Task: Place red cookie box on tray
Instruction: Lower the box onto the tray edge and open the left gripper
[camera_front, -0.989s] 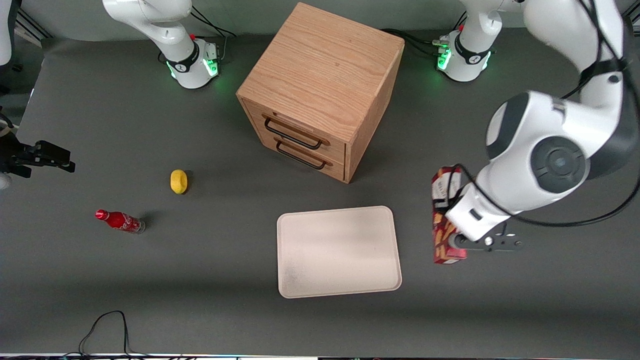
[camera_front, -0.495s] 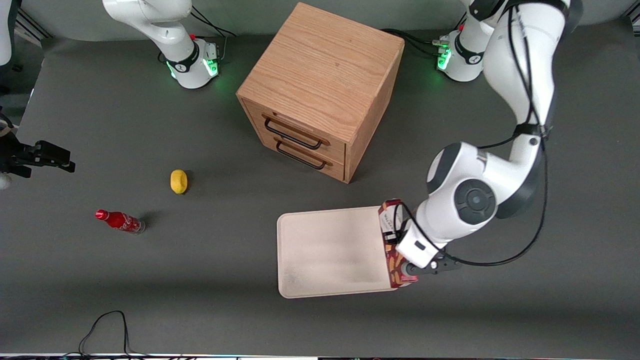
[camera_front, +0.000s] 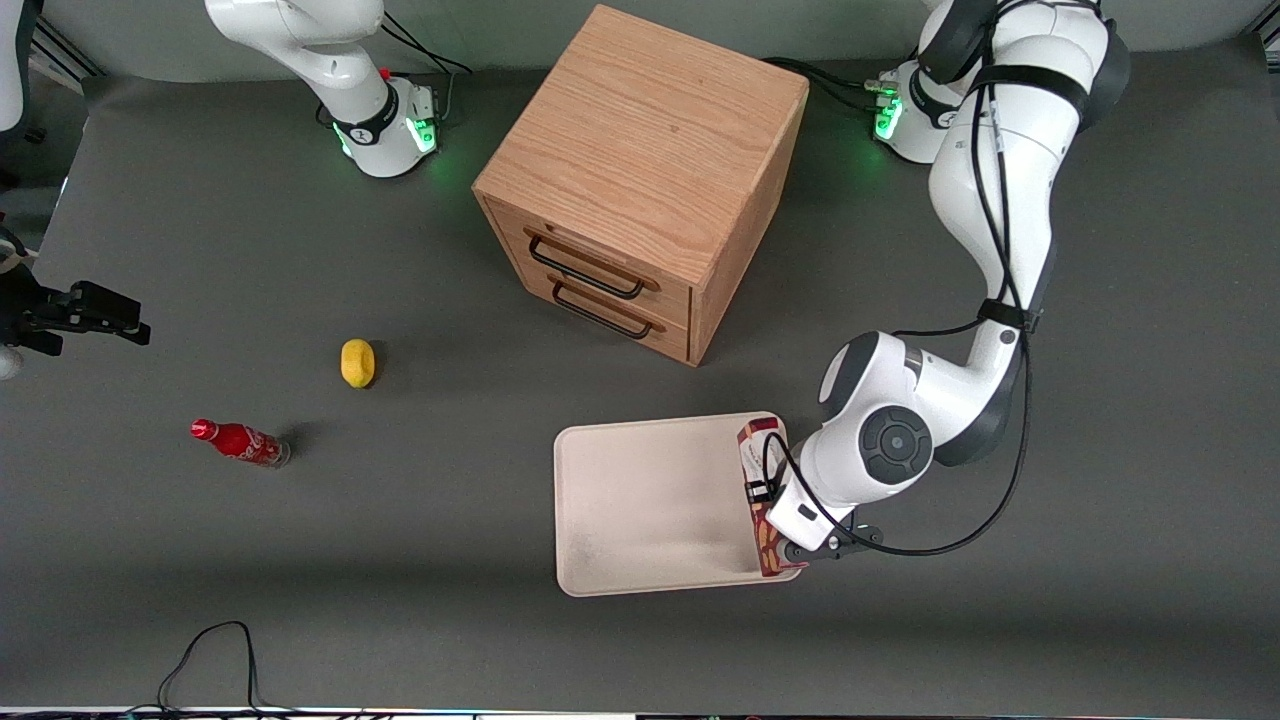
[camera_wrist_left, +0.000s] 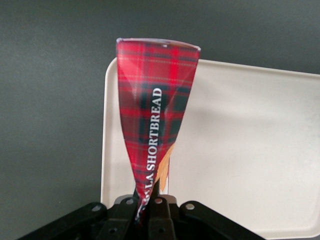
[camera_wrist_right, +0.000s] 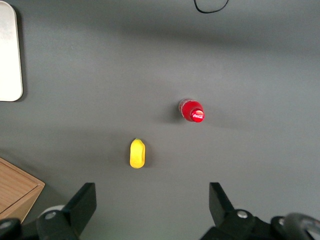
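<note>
The red cookie box (camera_front: 760, 500), a long dark-red tartan carton with a white end panel, is held over the tray's (camera_front: 650, 500) edge that lies toward the working arm's end. My left gripper (camera_front: 790, 545) is shut on the box's middle. In the left wrist view the box (camera_wrist_left: 155, 125) stretches away from the gripper (camera_wrist_left: 148, 200) over the cream-white tray (camera_wrist_left: 240, 150), close to its rim. Whether the box touches the tray I cannot tell.
A wooden cabinet (camera_front: 640, 170) with two drawers stands farther from the camera than the tray. A yellow lemon-like object (camera_front: 357, 362) and a small red cola bottle (camera_front: 238, 441) lie toward the parked arm's end; they also show in the right wrist view, the lemon (camera_wrist_right: 137, 153) and bottle (camera_wrist_right: 192, 111).
My left gripper has carried the box from the bare table beside the tray to over the tray's edge, and lower, with the arm reaching out.
</note>
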